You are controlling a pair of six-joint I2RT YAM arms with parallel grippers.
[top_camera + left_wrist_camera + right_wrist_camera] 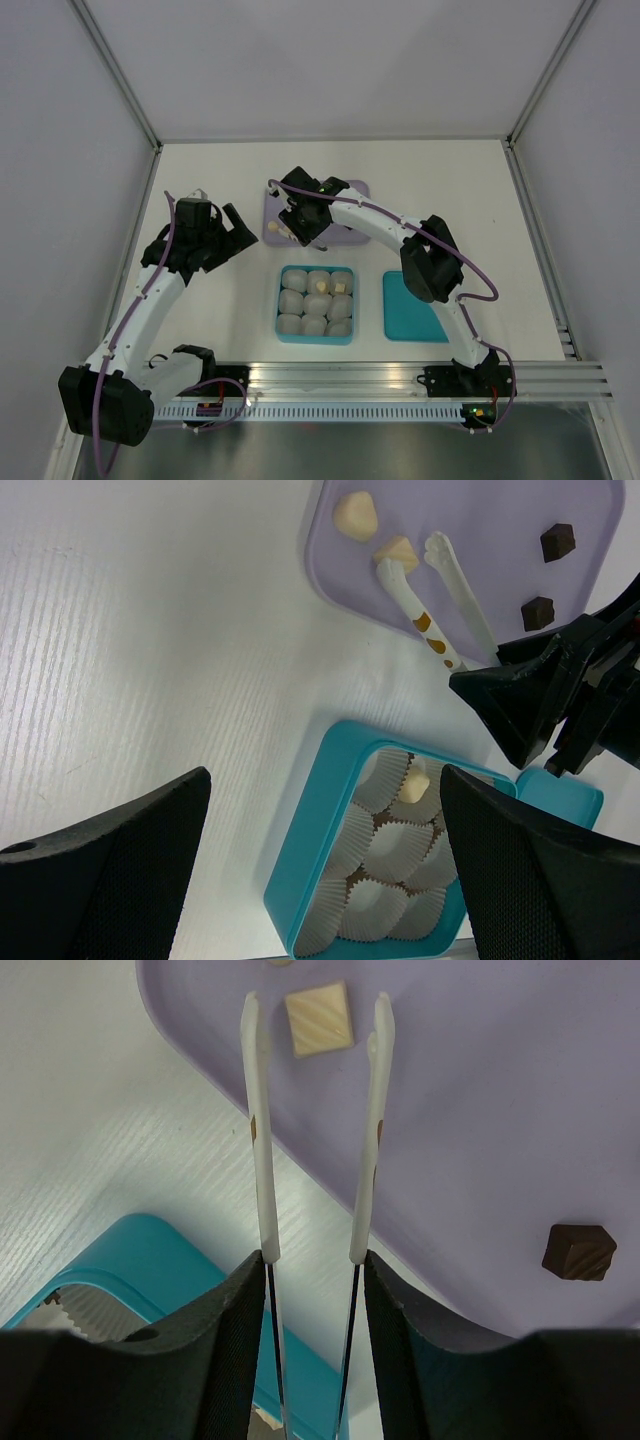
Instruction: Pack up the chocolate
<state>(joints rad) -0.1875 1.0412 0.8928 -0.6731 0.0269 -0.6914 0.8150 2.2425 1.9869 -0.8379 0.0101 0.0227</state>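
Note:
My right gripper (312,1265) is shut on white tongs (262,1140). The tong tips straddle a cream-white chocolate (319,1019) on the lavender tray (500,1110), with gaps on both sides. A dark brown chocolate (578,1252) lies further right. The left wrist view shows two cream pieces (356,516) and two dark pieces (557,542) on the tray. The teal box (281,300) holds white paper cups, and two cups at its far side hold cream pieces (322,287). My left gripper (232,232) is open and empty, left of the tray.
The teal lid (413,307) lies flat to the right of the box. The lavender tray (345,232) sits just behind the box. White walls enclose the table on three sides, and a metal rail runs along the near edge.

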